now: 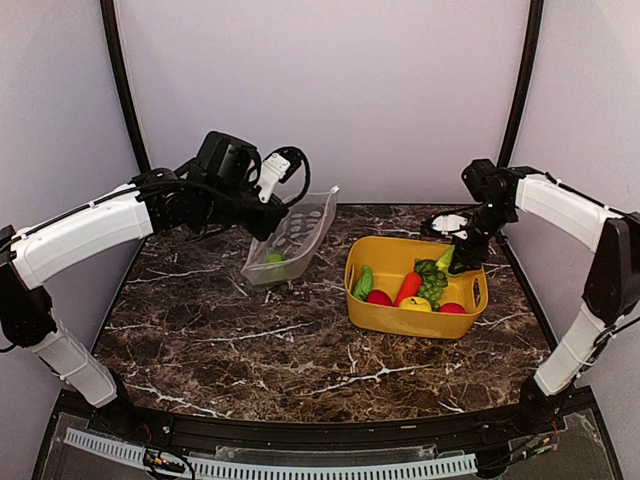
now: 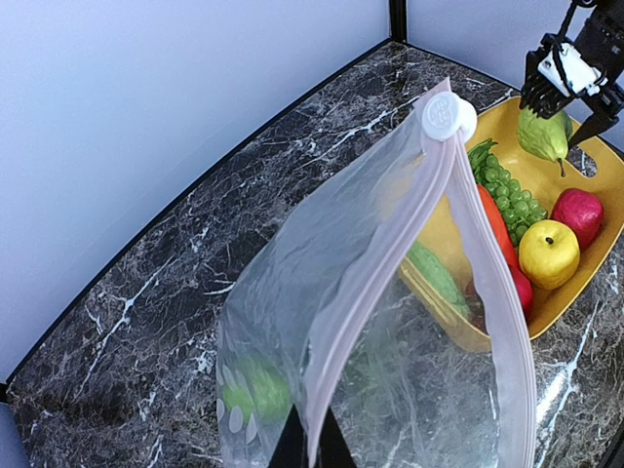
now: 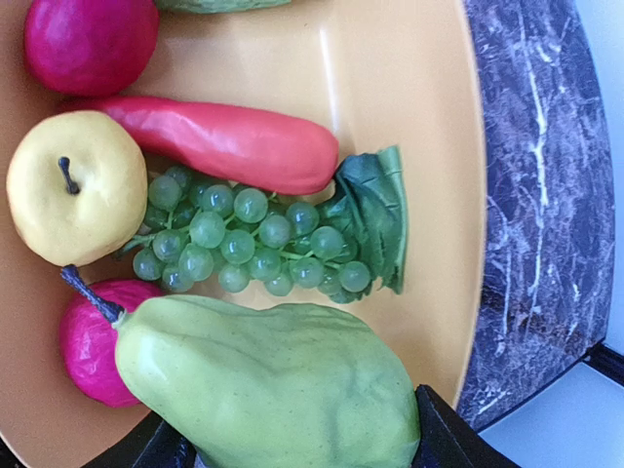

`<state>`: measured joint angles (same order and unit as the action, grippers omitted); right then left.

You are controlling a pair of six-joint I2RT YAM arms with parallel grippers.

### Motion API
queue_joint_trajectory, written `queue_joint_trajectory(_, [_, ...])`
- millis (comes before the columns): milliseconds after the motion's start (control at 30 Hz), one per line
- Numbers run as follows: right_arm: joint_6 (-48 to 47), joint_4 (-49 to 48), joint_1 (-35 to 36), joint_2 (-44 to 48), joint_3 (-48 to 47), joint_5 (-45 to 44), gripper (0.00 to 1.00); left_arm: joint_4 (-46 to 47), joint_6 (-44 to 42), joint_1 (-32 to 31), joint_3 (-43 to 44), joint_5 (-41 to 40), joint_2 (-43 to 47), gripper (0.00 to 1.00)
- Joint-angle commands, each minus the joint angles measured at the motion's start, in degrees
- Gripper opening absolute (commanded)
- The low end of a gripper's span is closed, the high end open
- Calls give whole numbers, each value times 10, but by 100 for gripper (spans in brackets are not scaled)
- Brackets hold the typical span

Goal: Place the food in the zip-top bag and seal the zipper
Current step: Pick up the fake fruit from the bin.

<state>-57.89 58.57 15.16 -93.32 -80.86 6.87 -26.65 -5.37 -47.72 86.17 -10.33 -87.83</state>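
The clear dotted zip-top bag (image 1: 292, 238) hangs tilted from my left gripper (image 1: 266, 214), mouth facing the basket, with one green food piece (image 1: 274, 260) inside. In the left wrist view my left gripper (image 2: 312, 450) is shut on the pinkish zipper strip (image 2: 390, 263); the white slider (image 2: 447, 115) sits at the far end of the open mouth. My right gripper (image 1: 456, 250) is shut on a green pear (image 3: 273, 385) just above the yellow basket (image 1: 400, 318). The grape bunch (image 3: 249, 244), orange-red carrot (image 3: 224, 141), yellow fruit (image 3: 76, 185), red balls (image 3: 90, 41) and leafy green (image 3: 375, 219) lie in it.
The basket stands right of centre on the dark marble table (image 1: 250, 340), with a green cucumber (image 1: 363, 283) at its left end. Pale walls and black posts close the back and sides. The bag's lower end rests on the table left of the basket.
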Motion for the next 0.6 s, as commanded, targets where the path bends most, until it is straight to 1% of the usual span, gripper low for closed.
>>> queue_joint_trajectory(0, [38, 40, 7, 22, -65, 76, 50, 5, -2, -3, -9, -6, 4, 1])
queue_joint_trajectory(200, [91, 56, 52, 29, -168, 186, 50, 3, 2, -3, -7, -6, 2, 1])
queue_joint_trajectory(433, [148, 68, 108, -24, -328, 343, 52, 6, 2, -3, -8, -15, 6, 1])
queue_joint_trajectory(500, [167, 61, 128, -40, -358, 383, 53, 6, 1, -3, -9, -20, 3, 1])
queue_joint_trajectory(567, [191, 31, 151, -46, -370, 420, 53, 6, 4, -2, -8, -23, 0, 1])
